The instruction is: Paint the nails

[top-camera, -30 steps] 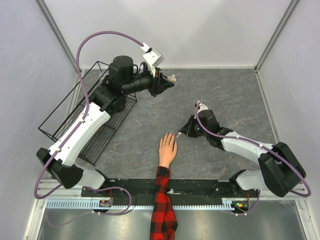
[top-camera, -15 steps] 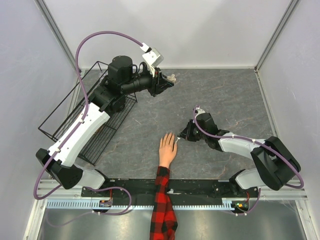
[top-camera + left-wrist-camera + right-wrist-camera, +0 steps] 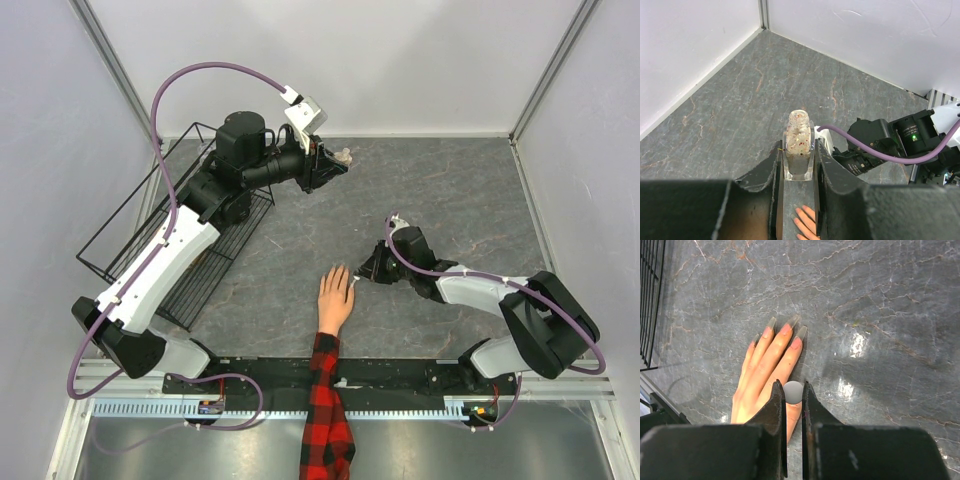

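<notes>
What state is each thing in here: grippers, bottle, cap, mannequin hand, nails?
Small clear glass polish bottle: upright, uncapped, clamped.
Left gripper: shut on that bottle.
Round white cap: pinched over the hand's edge.
Right gripper: shut on the cap.
Peach mannequin hand with plaid sleeve: flat, palm down, fingers together.
Long nails: greyish tips; paint not discernible.

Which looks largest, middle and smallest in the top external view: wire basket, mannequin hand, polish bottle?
1. Wire basket, largest.
2. Mannequin hand, middle.
3. Polish bottle, smallest; raised in the left gripper, so nearer the camera, yet plainly smallest.
</notes>
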`<action>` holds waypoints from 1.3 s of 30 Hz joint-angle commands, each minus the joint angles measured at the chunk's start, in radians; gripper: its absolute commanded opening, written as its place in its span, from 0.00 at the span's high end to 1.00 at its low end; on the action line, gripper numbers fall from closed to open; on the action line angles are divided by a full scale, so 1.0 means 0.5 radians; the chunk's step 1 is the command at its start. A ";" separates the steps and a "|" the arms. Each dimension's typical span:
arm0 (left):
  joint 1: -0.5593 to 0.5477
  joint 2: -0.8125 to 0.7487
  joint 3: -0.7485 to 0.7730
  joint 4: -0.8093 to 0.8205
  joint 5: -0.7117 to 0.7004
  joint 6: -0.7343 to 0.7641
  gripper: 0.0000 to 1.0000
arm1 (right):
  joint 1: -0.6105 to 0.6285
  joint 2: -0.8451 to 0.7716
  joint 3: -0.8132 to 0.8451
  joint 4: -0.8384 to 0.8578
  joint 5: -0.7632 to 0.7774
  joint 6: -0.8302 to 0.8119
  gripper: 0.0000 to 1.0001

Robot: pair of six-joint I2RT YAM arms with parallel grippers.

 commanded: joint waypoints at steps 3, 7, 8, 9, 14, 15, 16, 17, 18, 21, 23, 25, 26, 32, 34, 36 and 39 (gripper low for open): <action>0.007 -0.024 0.050 0.082 0.041 0.016 0.98 | -0.001 0.007 -0.009 0.032 -0.003 0.004 1.00; 0.007 -0.021 0.050 0.082 0.035 0.013 0.98 | 0.002 0.019 -0.006 0.054 -0.003 -0.005 1.00; 0.010 -0.021 0.050 0.085 0.032 0.010 0.98 | -0.001 0.025 0.006 0.054 -0.006 -0.014 1.00; 0.007 -0.018 0.050 0.085 0.035 0.010 0.98 | -0.001 0.044 0.012 0.054 -0.015 -0.011 1.00; 0.007 0.001 0.071 0.085 0.038 0.007 0.98 | -0.001 0.074 0.028 0.072 -0.015 -0.023 1.00; 0.007 0.004 0.080 0.082 0.035 0.010 0.98 | -0.001 0.081 0.031 0.072 -0.012 -0.023 1.00; 0.007 0.007 0.080 0.082 0.038 0.010 0.98 | -0.001 0.084 0.040 0.075 -0.012 -0.023 1.00; 0.007 0.013 0.090 0.082 0.035 0.010 0.98 | -0.001 0.096 0.046 0.078 -0.012 -0.029 1.00; 0.007 0.016 0.090 0.082 0.035 0.010 0.98 | -0.001 0.099 0.058 0.078 -0.009 -0.033 1.00; 0.007 0.031 0.108 0.079 0.035 0.013 0.98 | -0.004 0.105 0.077 0.084 -0.006 -0.045 1.00; 0.007 0.047 0.120 0.076 0.035 0.016 0.98 | -0.004 0.120 0.086 0.085 -0.012 -0.045 1.00; 0.007 0.053 0.133 0.079 0.035 0.016 0.98 | -0.007 0.130 0.098 0.100 -0.027 -0.054 1.00; 0.007 0.056 0.136 0.076 0.032 0.019 0.98 | -0.010 0.133 0.101 0.100 -0.030 -0.051 1.00; 0.010 0.084 0.160 0.070 0.026 0.031 0.98 | -0.026 0.148 0.120 0.112 -0.048 -0.063 1.00; 0.007 0.090 0.166 0.064 0.026 0.034 0.98 | -0.032 0.163 0.123 0.130 -0.055 -0.060 1.00; 0.010 0.099 0.179 0.058 0.026 0.037 0.98 | -0.038 0.173 0.132 0.134 -0.055 -0.060 1.00; 0.010 0.105 0.191 0.049 0.026 0.043 0.98 | -0.053 0.203 0.153 0.131 -0.058 -0.060 1.00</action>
